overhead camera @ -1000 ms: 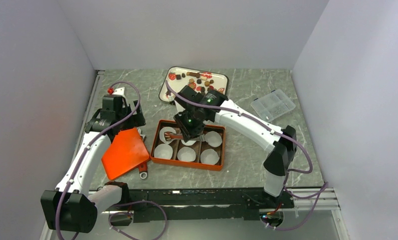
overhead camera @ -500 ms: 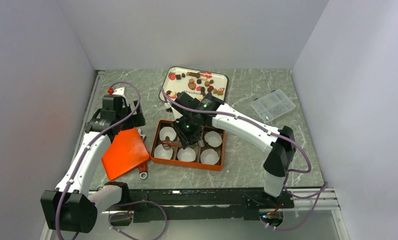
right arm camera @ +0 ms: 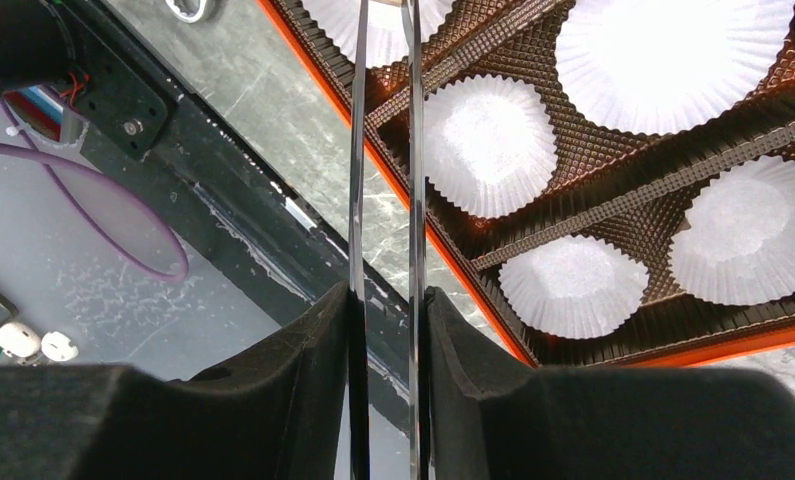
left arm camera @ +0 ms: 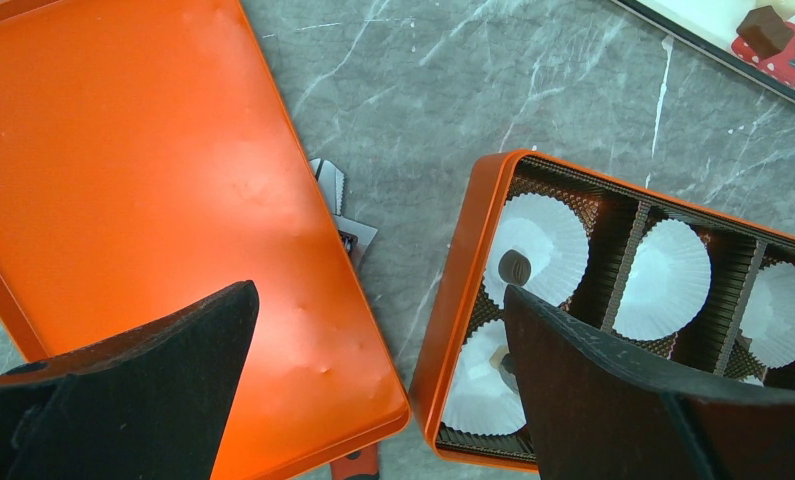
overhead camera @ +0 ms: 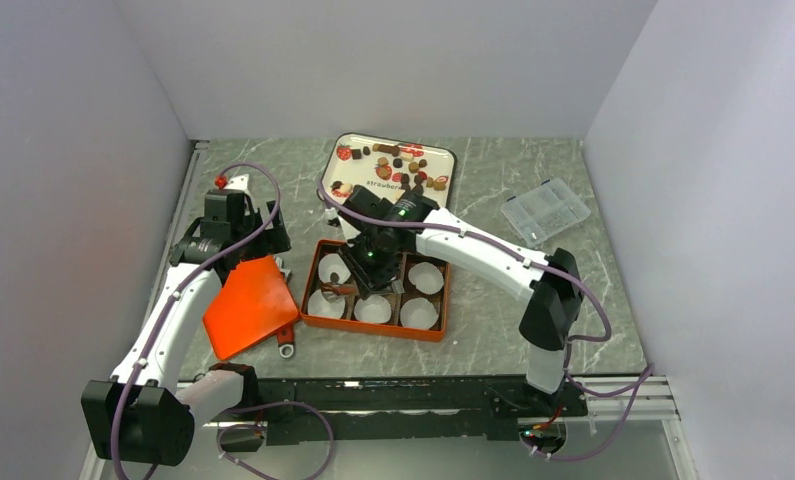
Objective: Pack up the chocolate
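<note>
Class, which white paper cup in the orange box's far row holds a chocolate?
The leftmost white pleated paper cup: a dark brown round chocolate sits in it; its two row neighbours look empty.

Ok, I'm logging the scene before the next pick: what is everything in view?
table: one, grey marble, under everything
box: one, orange, six cells, centre
cups: six, white, one per cell
chocolates: many, brown and tan, on the tray; one dark in the box's far-left cup, maybe another in the near-left cup, half hidden
tray: one, white with strawberry prints, behind the box
lid: one, orange, left of the box
tool: one, metal with red grip, partly under the lid
case: one, clear, far right
tweezers: one pair, metal, over the box
left gripper: black, open, above lid and box edge
right gripper: black, shut on the tweezers
</note>
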`<control>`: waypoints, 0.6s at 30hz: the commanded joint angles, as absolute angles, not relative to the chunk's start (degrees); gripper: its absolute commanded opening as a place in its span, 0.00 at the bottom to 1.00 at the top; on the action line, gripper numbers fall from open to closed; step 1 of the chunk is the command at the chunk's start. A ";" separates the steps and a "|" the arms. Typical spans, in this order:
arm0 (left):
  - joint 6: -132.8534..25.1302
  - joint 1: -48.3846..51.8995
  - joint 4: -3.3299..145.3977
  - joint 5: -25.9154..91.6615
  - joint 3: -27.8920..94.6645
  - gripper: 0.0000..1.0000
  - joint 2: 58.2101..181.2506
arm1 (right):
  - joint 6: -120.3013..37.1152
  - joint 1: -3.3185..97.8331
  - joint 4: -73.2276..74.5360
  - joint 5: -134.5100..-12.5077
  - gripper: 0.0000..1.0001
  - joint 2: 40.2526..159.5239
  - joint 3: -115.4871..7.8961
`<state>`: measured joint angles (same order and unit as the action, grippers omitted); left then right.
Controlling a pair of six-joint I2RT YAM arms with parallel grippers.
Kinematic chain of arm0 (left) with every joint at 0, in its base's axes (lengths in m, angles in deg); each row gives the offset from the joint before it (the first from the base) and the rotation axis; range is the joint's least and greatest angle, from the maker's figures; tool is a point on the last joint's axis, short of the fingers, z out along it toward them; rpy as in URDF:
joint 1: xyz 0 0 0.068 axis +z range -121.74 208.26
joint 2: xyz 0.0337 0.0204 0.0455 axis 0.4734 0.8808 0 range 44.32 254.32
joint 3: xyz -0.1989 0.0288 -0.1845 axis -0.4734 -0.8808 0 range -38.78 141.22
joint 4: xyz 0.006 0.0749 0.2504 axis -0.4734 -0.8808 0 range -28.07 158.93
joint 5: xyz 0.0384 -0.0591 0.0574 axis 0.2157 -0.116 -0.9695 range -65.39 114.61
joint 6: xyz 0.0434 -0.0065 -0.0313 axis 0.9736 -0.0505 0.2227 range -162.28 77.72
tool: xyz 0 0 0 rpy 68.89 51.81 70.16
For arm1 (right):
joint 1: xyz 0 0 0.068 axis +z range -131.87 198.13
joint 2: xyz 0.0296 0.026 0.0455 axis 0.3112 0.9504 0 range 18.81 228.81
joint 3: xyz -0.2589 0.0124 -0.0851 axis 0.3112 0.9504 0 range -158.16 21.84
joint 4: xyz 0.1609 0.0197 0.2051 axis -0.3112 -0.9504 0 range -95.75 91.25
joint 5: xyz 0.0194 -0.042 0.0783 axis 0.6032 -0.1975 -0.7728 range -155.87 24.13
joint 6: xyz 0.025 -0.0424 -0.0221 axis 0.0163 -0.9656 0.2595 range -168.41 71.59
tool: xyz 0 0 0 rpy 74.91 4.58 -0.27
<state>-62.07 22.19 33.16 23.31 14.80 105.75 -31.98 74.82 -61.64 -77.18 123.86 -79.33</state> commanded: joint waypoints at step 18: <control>-62.11 22.54 35.30 23.61 14.37 0.99 104.20 | -33.28 69.53 -63.40 -74.31 0.41 122.36 -88.48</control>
